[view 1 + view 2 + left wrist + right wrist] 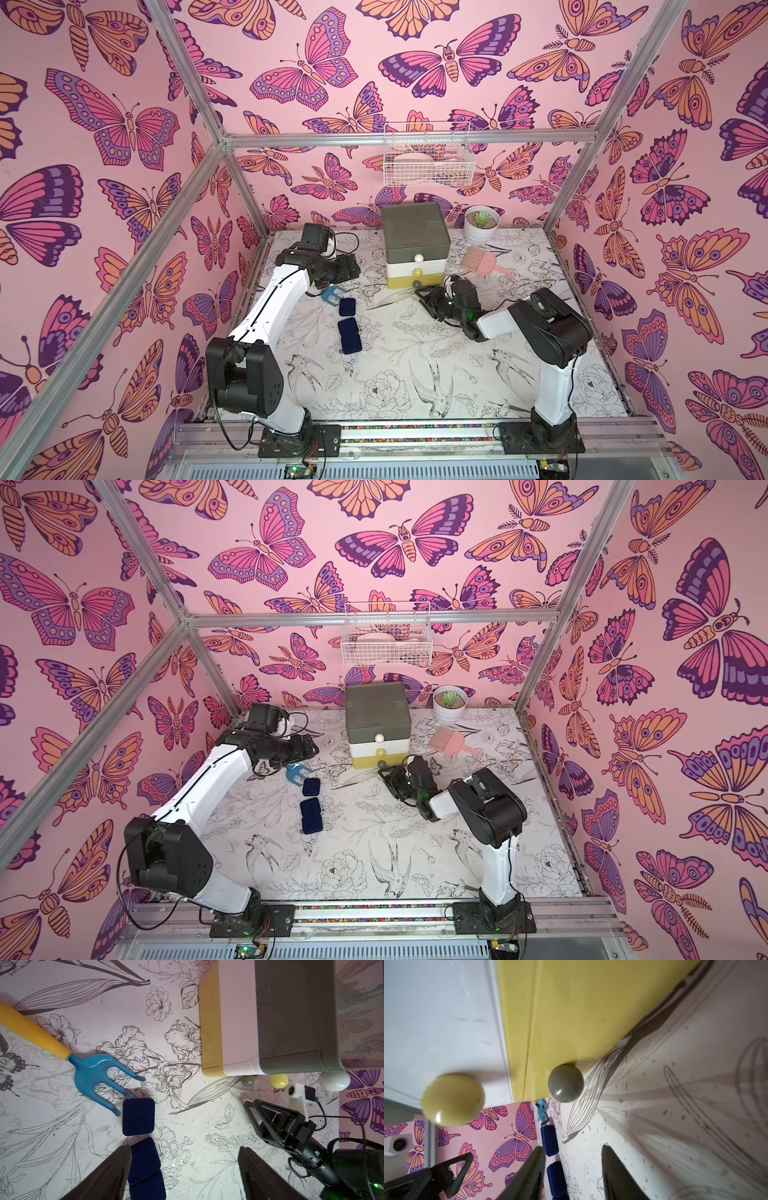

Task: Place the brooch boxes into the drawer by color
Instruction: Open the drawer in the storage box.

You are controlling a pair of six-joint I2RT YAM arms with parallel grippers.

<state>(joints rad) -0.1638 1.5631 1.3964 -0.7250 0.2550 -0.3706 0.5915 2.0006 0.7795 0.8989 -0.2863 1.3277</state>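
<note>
The left claw is hanging over the left part of the table, its jaws standing apart with nothing between them. Below it a blue-and-yellow fork tool is lying with one tine touching, or all but touching, the first of three navy brooch boxes. The other two are overlapping each other just beside it, and no red or black ones are showing. Further right the drawer chest is standing at the back of the table, all three tiers looking shut. The right claw is facing the yellow bottom drawer, jaws apart and empty, fingertips short of its grey knob and roughly in line with it. The step in hand seems to be getting that drawer open for the navy boxes, though which tier is taking which colour is not showing. Doing it well probably means easing forward until the ball is sitting between the pads, closing behind its widest part, then pulling straight along the drawer's run, slowly, since the chest looks light and may come sliding with it. The left claw would be wise to take the lone box first, coming down clear of the tine. The pink brush, further right, is lying well apart and is not getting in the way
</note>
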